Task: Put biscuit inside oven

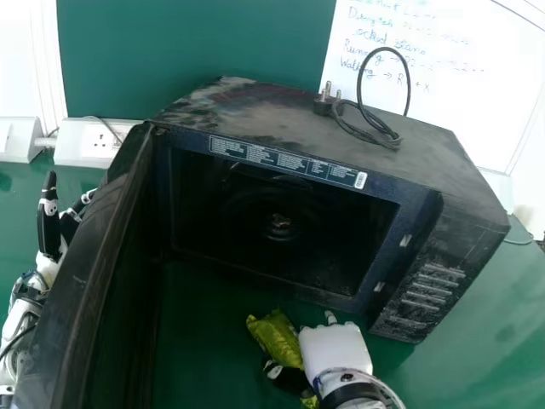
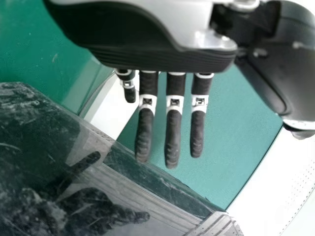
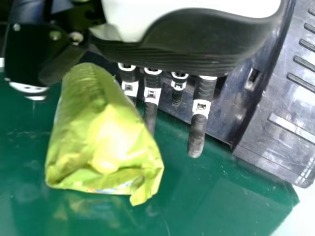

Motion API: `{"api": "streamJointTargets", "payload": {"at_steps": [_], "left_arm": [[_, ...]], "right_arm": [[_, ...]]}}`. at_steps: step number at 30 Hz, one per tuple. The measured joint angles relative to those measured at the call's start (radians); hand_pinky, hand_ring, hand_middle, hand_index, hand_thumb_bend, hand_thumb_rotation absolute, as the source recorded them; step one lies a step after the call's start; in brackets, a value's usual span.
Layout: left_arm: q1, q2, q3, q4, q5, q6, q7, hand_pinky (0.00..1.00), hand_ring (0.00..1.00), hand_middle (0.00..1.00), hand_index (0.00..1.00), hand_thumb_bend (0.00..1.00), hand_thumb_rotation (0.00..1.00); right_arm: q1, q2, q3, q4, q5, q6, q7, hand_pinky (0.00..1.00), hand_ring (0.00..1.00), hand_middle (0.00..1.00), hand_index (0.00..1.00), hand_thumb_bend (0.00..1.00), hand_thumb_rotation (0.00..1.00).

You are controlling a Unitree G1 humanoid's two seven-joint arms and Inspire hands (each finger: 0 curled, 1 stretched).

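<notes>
1. Biscuit packet (image 1: 277, 341), a crinkled yellow-green wrapper, lies at the lower middle of the head view, by the green counter (image 1: 460, 375); whether it rests there or is lifted, I cannot tell.
2. Its long axis slants from upper left to lower right, beside the white-and-black right hand (image 1: 336, 349), the nearer one, which is on its right.
3. In the right wrist view the packet lies between the thumb and the fingers (image 3: 199, 130), which are straight and slightly spread; a firm pinch cannot be confirmed.
4. Above it in the head view is the black microwave oven (image 1: 417, 209), its cavity (image 1: 255, 204) facing the packet.
5. The dark oven door (image 1: 94, 273) stands open at left; the left hand (image 1: 51, 221) is beyond it, fingers straight and apart.
6. Next, probably: secure the packet, then raise it over the oven's lower lip, minding a slip.
</notes>
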Motion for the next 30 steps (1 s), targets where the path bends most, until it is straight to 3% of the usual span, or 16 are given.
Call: {"api": "streamJointTargets", "payload": {"at_steps": [1,4,5,18,23,24,25,30], "left_arm": [[0.000,0.000,0.000,0.000,0.000,0.000,0.000,0.25,0.34,0.42,0.55,0.80,0.26],[0.000,0.000,0.000,0.000,0.000,0.000,0.000,0.25,0.34,0.42,0.55,0.80,0.26],[0.000,0.000,0.000,0.000,0.000,0.000,0.000,0.25,0.34,0.42,0.55,0.80,0.26],[0.000,0.000,0.000,0.000,0.000,0.000,0.000,0.25,0.34,0.42,0.55,0.79,0.25],[0.000,0.000,0.000,0.001,0.000,0.000,0.000,0.25,0.33,0.42,0.55,0.79,0.26],[0.000,0.000,0.000,0.001,0.000,0.000,0.000,0.25,0.33,0.42,0.55,0.78,0.26],[0.000,0.000,0.000,0.002,0.000,0.000,0.000,0.25,0.33,0.42,0.55,0.78,0.26],[0.000,0.000,-0.001,0.005,0.003,-0.004,-0.001,0.25,0.33,0.42,0.55,0.78,0.26]], "right_arm": [[-0.004,0.002,-0.002,0.001,0.000,-0.004,0.001,0.27,0.41,0.50,0.63,0.59,0.01],[-0.013,0.009,-0.007,0.013,0.000,-0.015,0.020,0.11,0.18,0.47,0.74,0.57,0.00],[-0.016,0.011,-0.009,0.017,-0.001,-0.015,0.021,0.09,0.16,0.47,0.75,0.57,0.00],[-0.031,0.055,-0.044,0.028,0.007,-0.009,0.004,0.08,0.15,0.47,0.81,0.57,0.00],[-0.015,0.067,-0.092,0.011,0.099,0.002,-0.029,0.09,0.17,0.47,0.67,0.56,0.00],[-0.008,0.066,-0.102,0.006,0.127,0.002,-0.040,0.10,0.18,0.47,0.56,0.54,0.00],[-0.005,0.065,-0.115,0.001,0.160,0.001,-0.050,0.10,0.18,0.47,0.53,0.53,0.00],[-0.019,0.062,-0.153,-0.037,0.256,0.002,-0.073,0.11,0.19,0.47,0.49,0.53,0.00]]}}
